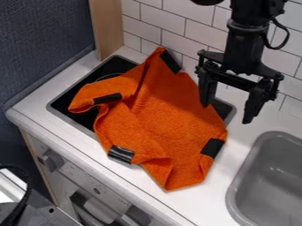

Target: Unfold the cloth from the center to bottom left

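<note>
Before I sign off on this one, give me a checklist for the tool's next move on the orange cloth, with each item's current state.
1. Tool open: ok, its fingers stand apart.
2. Tool carrying nothing: ok, nothing is between the fingers.
3. Tool over the center of the orange cloth: not ok, it hangs at the cloth's right side in the view.
4. Bottom left laid out flat: not ok, the cloth is creased and folded near the lower-left black patch.
5. Cloth out of the sink: ok, it lies across the stovetop and white counter.
6. Tool height suited to a grasp: cannot tell from this view.
</note>
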Tool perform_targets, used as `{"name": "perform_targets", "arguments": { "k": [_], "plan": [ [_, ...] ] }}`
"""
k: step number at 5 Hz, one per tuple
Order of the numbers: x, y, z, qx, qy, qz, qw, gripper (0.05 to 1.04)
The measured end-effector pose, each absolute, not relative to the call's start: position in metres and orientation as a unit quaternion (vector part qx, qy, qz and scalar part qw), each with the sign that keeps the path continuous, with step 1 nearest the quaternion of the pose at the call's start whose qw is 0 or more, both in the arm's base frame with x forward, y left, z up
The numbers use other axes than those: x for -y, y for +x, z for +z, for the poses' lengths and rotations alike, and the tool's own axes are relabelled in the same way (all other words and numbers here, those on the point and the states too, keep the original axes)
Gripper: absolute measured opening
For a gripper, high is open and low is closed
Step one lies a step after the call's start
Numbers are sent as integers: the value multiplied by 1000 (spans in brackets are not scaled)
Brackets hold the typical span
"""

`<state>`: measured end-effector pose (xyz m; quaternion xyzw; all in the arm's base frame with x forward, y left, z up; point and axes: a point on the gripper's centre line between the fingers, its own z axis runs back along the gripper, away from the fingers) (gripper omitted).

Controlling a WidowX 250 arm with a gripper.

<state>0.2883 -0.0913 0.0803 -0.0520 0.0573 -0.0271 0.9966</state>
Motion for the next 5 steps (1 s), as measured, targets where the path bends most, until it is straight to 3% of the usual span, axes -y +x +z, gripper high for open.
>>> {"name": "perform_targets", "arguments": {
  "k": [1, 2, 4, 5],
  "plan": [
    [89, 283, 71, -72, -49, -23, 996, 1000],
    [59, 274, 67, -70, -46, 19, 996, 1000],
    [-25, 249, 74, -31, -24, 206, 978, 1000],
    [-81, 238, 55, -26, -32, 328, 944, 1000]
  ]
}}
